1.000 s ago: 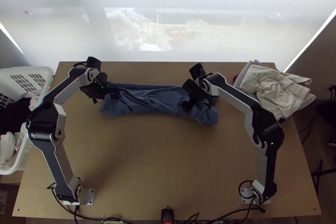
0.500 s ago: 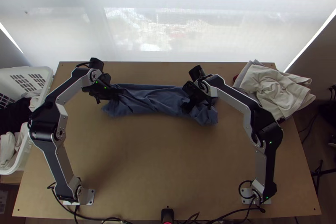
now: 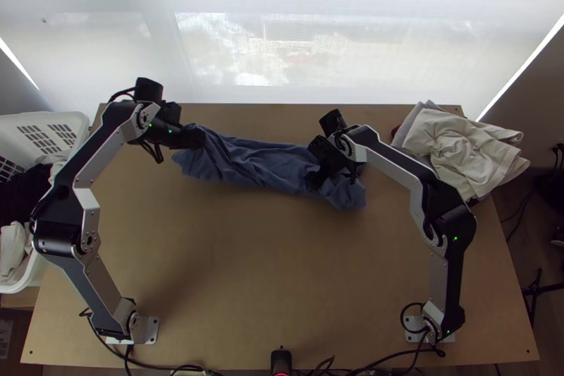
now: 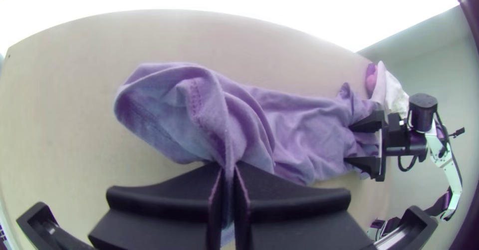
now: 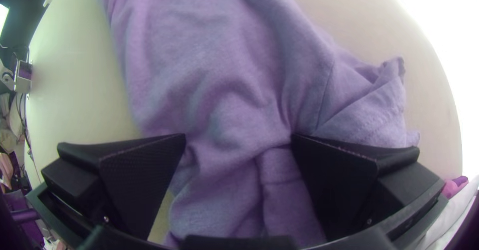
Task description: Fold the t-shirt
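From the middle of the bench point(image 3: 261, 284), the t-shirt point(image 3: 264, 161) lies at 12 o'clock, a rumpled strip. At its 10 o'clock end, my left pincer point(image 3: 197, 137) is closed on a fold; at 4 o'clock, my right pincer point(image 3: 314, 179) is wide apart, cloth between its 2 fingers. A clothes pile point(image 3: 455, 143) sits at 2 o'clock, a white basket point(image 3: 42, 117) at 10.

Left hand point(image 3: 199, 138) pinched tight, right hand point(image 3: 331, 173) spread wide

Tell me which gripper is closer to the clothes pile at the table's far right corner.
Right. The right gripper is open over the end of the t-shirt nearer the pile; the left gripper pinches the opposite end.
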Available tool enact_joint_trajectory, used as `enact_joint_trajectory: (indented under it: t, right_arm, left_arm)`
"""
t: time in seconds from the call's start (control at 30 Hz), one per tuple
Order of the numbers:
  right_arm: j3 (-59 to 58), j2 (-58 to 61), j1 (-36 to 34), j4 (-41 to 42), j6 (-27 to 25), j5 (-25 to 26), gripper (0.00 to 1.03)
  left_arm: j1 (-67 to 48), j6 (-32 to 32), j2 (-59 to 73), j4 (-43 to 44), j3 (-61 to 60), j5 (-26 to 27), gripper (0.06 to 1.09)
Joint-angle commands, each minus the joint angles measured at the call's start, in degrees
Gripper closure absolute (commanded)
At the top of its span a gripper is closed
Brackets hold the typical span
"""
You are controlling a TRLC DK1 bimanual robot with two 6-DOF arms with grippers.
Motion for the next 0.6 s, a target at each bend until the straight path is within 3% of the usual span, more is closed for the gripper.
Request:
enact_joint_trajectory:
  t: [0.0, 0.27, 0.57]
  right_arm:
    - [-0.4, 0.8, -0.5, -0.3, 0.2, 0.3, 0.05]
    - [0.4, -5.0, -0.7, -2.0, 1.5, 0.1, 0.05]
    - [1.6, -17.9, -2.7, -10.8, 0.9, -0.2, 0.04]
  left_arm:
    - [-1.8, -1.9, -3.3, -0.4, 5.4, 4.7, 1.05]
    - [-7.7, -4.3, -2.1, -0.4, 12.3, 6.1, 1.05]
    - [-13.6, -4.3, 1.5, -0.3, 15.7, 6.3, 1.05]
